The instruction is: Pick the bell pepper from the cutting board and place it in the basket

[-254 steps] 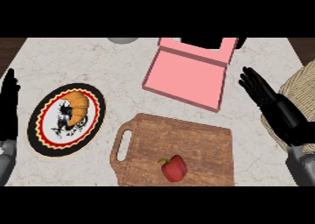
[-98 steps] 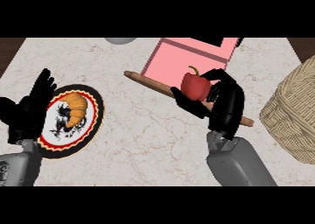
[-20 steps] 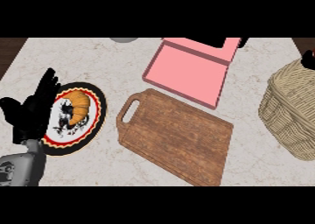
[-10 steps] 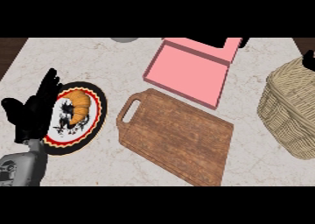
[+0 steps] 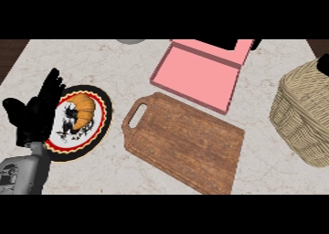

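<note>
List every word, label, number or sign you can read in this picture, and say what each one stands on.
None can be read.
The plate bears a black drawing under the croissant, not lettering.
The cutting board, pink box and basket carry no writing.

Wooden cutting board point(image 5: 187, 144), woven wicker basket point(image 5: 309, 114)

The basket point(image 5: 309, 119), at three o'clock, is cut off by the right edge. A dark and red shape at its top rim is too small to identify. The left hand point(image 5: 34, 114) hides the plate's point(image 5: 93, 132) nine o'clock rim.
</note>
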